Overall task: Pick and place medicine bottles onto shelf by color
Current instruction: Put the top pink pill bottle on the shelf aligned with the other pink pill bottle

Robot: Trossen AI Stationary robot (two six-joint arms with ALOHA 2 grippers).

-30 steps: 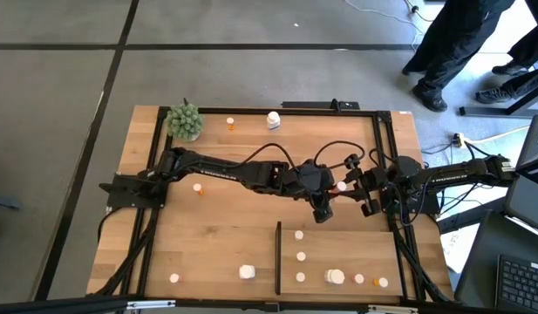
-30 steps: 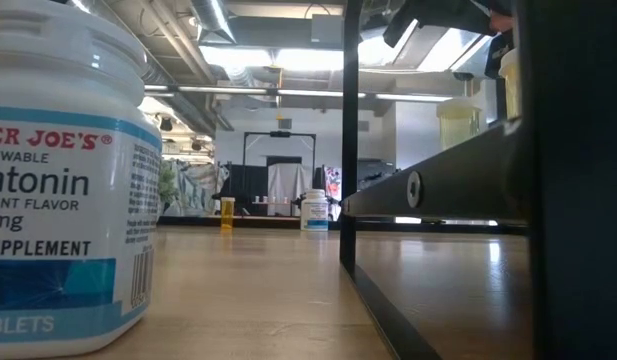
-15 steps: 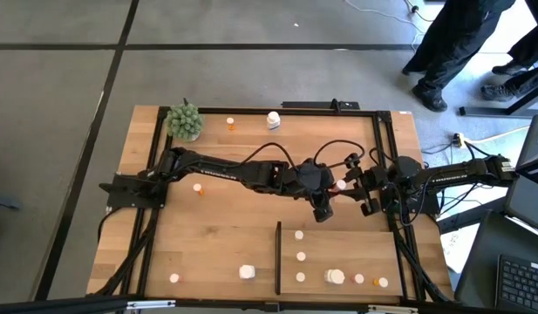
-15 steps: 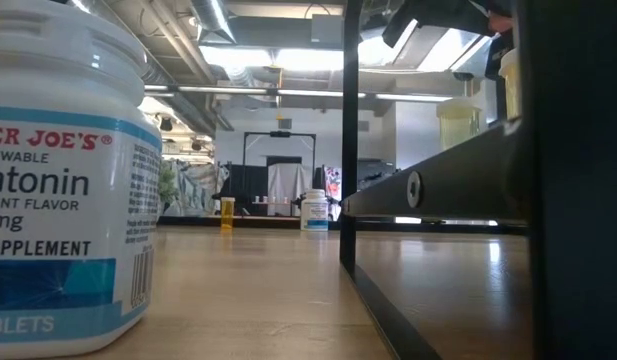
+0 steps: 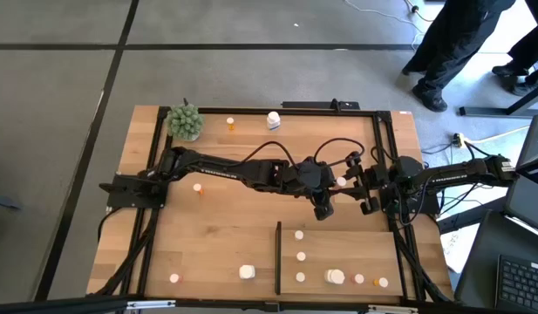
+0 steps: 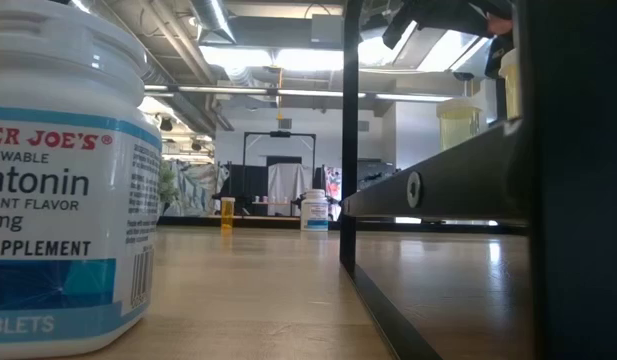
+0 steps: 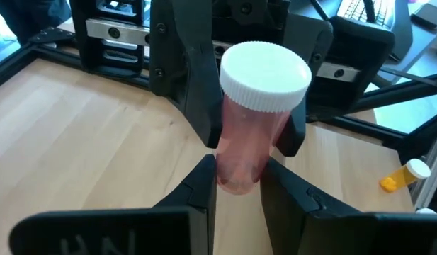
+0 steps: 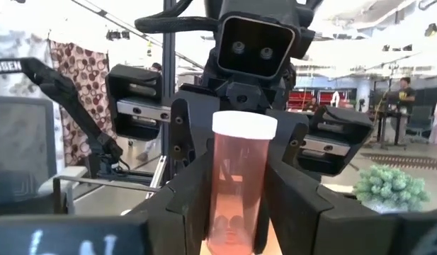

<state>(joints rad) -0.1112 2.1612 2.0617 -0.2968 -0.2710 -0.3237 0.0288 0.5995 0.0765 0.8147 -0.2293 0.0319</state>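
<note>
Above the worktop's (image 5: 216,227) middle, left gripper (image 7: 237,185) and right gripper (image 8: 236,205) fingers both hold one pink-red bottle (image 7: 255,117).

A pink-red bottle (image 7: 252,120) with a white cap stood upright in mid-air near the table's three o'clock side. On the shelf (image 5: 338,235), at five o'clock, yellow-green bottles (image 5: 300,256) stood in a column. More bottles lay scattered at seven and twelve o'clock.
</note>
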